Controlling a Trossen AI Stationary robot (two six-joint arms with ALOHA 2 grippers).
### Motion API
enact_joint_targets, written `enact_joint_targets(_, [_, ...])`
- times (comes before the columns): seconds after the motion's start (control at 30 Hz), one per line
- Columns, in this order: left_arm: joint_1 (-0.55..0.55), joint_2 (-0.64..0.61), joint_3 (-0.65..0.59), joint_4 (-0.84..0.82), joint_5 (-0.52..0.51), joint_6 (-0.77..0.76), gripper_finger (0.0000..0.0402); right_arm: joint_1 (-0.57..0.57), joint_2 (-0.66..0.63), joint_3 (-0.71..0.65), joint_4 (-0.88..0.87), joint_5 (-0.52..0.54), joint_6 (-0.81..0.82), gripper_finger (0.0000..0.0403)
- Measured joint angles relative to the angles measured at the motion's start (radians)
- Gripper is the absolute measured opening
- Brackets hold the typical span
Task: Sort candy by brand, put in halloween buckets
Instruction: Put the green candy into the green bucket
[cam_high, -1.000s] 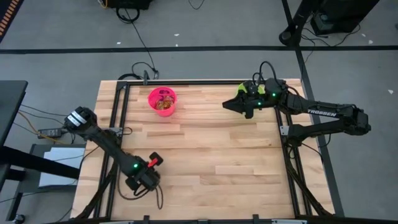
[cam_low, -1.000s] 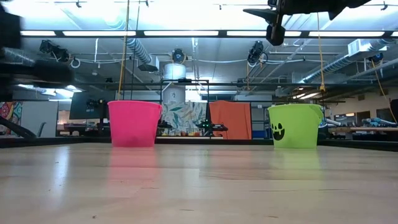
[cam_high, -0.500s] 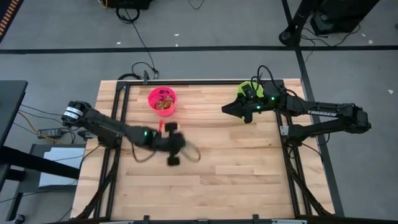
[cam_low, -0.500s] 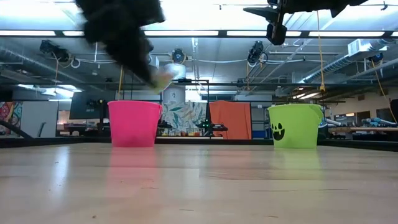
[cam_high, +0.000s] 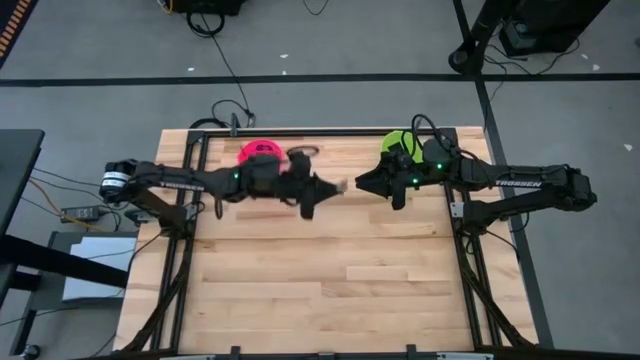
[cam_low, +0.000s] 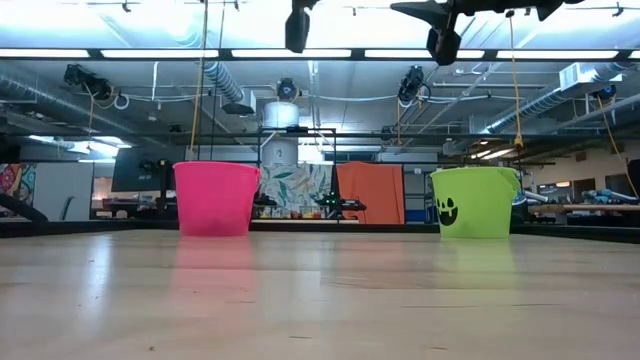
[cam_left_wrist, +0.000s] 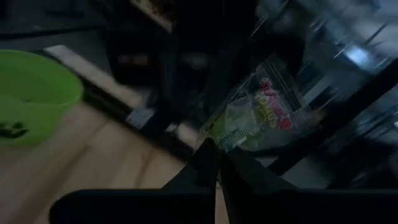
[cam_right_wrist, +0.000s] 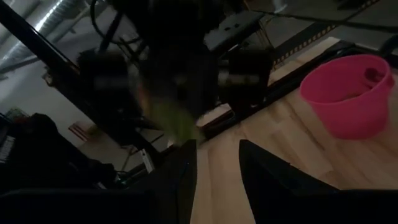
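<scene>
My left gripper (cam_high: 328, 188) reaches level over the table's far middle, between the two buckets, shut on a candy packet (cam_left_wrist: 255, 115) that is clear and yellow-green with red lettering. The pink bucket (cam_high: 260, 152) stands on the table at the far left, partly under my left arm. The lime green bucket (cam_high: 398, 142) stands at the far right, partly under my right arm. My right gripper (cam_high: 362, 179) hovers open and holds nothing, facing the left gripper at a short gap. In the low view both grippers (cam_low: 298, 25) (cam_low: 443, 40) hang high above the buckets. My left gripper pinches the packet's near edge (cam_left_wrist: 219, 142) between its two shut fingers (cam_left_wrist: 205, 163). The fingers come level from the table's left. The packet sticks out beyond the fingertips, lifted clear of the table, toward my right gripper.
The pink bucket (cam_right_wrist: 348, 102) has candy inside. A black metal frame (cam_high: 190, 200) runs along the table's left, far and right edges. Bare wood (cam_high: 330, 280) fills the table's middle and near half.
My left gripper has swung from the table's near left up and toward the far edge and the right, past the pink bucket to the far middle. It has turned from pointing down to level, staying shut on the packet, which rode along clear of the table.
</scene>
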Motion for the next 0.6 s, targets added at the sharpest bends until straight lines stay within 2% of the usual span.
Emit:
enact_joint_targets(0.13, [0.054, 0.000, 0.000, 0.008, 0.108, -0.065, 0.0017, 0.001, 0.000, 0.000, 0.008, -0.003, -0.026, 0.0132])
enact_joint_targets(0.23, [0.070, 0.000, -0.001, -0.039, 0.148, -0.070, 0.0017, 0.000, 0.000, 0.000, 0.044, 0.000, -0.024, 0.0134])
enact_joint_targets(0.43, [0.088, 0.000, -0.002, -0.029, 0.221, -0.062, 0.0017, -0.004, 0.000, 0.000, 0.064, 0.023, -0.063, 0.0145])
enact_joint_targets(0.6, [0.108, 0.000, -0.002, -0.028, 0.301, -0.078, 0.0017, -0.017, 0.000, 0.000, 0.110, -0.019, -0.074, 0.0168])
